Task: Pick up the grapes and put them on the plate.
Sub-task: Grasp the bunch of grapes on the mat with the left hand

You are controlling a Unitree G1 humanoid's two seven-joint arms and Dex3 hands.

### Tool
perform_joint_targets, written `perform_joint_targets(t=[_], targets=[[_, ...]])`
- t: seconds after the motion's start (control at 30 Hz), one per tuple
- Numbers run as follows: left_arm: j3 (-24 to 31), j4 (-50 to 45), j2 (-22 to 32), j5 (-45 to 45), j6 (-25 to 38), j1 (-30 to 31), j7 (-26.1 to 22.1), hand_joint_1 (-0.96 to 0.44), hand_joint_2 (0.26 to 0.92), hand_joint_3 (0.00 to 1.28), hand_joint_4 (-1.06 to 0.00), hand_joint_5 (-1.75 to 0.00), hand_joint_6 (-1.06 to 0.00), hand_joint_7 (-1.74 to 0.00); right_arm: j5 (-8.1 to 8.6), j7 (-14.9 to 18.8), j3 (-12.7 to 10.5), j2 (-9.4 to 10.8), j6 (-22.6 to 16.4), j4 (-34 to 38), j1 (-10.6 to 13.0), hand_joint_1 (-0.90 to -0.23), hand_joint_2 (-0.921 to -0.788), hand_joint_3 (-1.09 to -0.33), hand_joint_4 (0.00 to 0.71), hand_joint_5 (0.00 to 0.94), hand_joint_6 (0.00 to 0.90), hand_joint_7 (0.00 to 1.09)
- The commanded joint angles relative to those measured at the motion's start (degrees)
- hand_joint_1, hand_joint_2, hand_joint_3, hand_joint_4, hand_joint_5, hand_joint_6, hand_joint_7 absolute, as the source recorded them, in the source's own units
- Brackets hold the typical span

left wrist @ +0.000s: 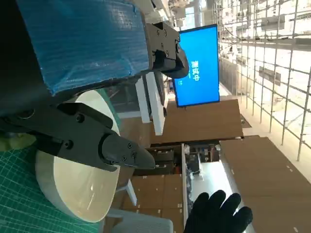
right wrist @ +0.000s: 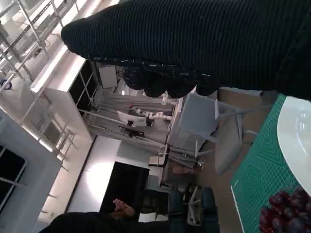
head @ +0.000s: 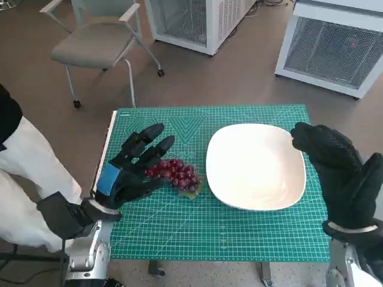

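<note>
Grapes (head: pixel 176 174): light, soft, loosely bunched; judged best cupped from the sides, gently. Left hand (head: pixel 133 167) alongside, fingers spread, empty. Right hand (head: pixel 341 173) open beside plate (head: pixel 256 166).

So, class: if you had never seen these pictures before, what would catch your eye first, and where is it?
The bunch of dark red grapes in the middle of the green cutting mat, with the left hand and its blue-taped back spread over them. Just beside the grapes lies a big white plate, bare, and the black-gloved right hand hangs at the plate's far edge, holding nothing.
</note>
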Motion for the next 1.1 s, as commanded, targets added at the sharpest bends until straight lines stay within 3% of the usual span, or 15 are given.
perform_joint_targets(t=[0.03, 0.17, 0.3, 0.37, 0.47, 0.57, 0.63, 0.8, 1.1], targets=[[-1.3, -1.7, 2.1, 5.6, -2.8, 0.9, 2.2, -0.27, 0.919, 0.01, -0.36, 0.00, -0.22, -0.40, 0.31, 0.0, 0.0, -0.2, 0.8, 0.1, 0.9, -0.499, -0.921, -0.564, 0.423, 0.534, 0.189, 0.91], [-3.4, -2.5, 5.2, 16.2, -6.4, 1.4, 6.8, -0.29, 0.911, 0.00, -0.32, 0.00, -0.25, -0.30, 0.37, 0.0, 0.0, -0.2, 0.8, 0.2, 0.9, -0.499, -0.921, -0.565, 0.423, 0.534, 0.188, 0.91], [-3.9, -2.4, 5.6, 18.2, -7.2, 1.5, 8.2, -0.30, 0.907, 0.00, -0.30, 0.00, -0.28, -0.21, 0.37, 0.0, 0.0, -0.2, 0.8, 0.2, 0.8, -0.499, -0.921, -0.565, 0.422, 0.535, 0.188, 0.91], [-5.0, -4.1, 7.3, 23.5, -6.6, 2.0, 10.3, -0.31, 0.902, 0.00, -0.28, 0.00, -0.28, -0.18, 0.40, 0.0, 0.0, -0.2, 0.8, 0.2, 0.9, -0.499, -0.921, -0.566, 0.421, 0.536, 0.187, 0.91], [-8.3, -12.0, 11.9, 40.2, 0.3, 3.5, 13.8, -0.32, 0.869, 0.00, -0.18, 0.00, -0.21, -0.10, 0.45, 0.0, -0.1, -0.2, 0.9, 0.2, 0.9, -0.499, -0.921, -0.566, 0.421, 0.537, 0.187, 0.91], [-12.2, -20.3, 12.8, 52.7, 14.7, 2.9, 10.2, -0.28, 0.808, 0.00, -0.08, 0.00, -0.18, -0.06, 0.32, -0.2, 0.0, -0.2, 1.0, 0.1, 1.0, -0.499, -0.921, -0.566, 0.420, 0.537, 0.186, 0.91], [-14.4, -21.7, 12.0, 56.5, 20.7, 1.4, 7.8, -0.23, 0.765, 0.00, -0.03, 0.00, -0.19, -0.05, 0.19, -0.3, 0.1, -0.1, 1.1, -0.1, 1.1, -0.498, -0.921, -0.566, 0.420, 0.538, 0.185, 0.92], [-17.7, -21.4, 10.9, 61.4, 25.9, -0.6, 5.9, -0.18, 0.730, 0.00, -0.01, 0.00, -0.22, -0.04, 0.24, -0.4, 0.1, -0.1, 1.3, -0.4, 1.2, -0.499, -0.921, -0.566, 0.419, 0.539, 0.183, 0.91], [-21.9, -21.8, 9.9, 66.4, 33.4, -2.6, 3.8, -0.16, 0.728, 0.00, -0.05, -0.01, -0.25, -0.03, 0.45, -0.4, -0.1, 0.0, 1.8, -1.1, 1.8, -0.498, -0.921, -0.564, 0.420, 0.540, 0.183, 0.91]])
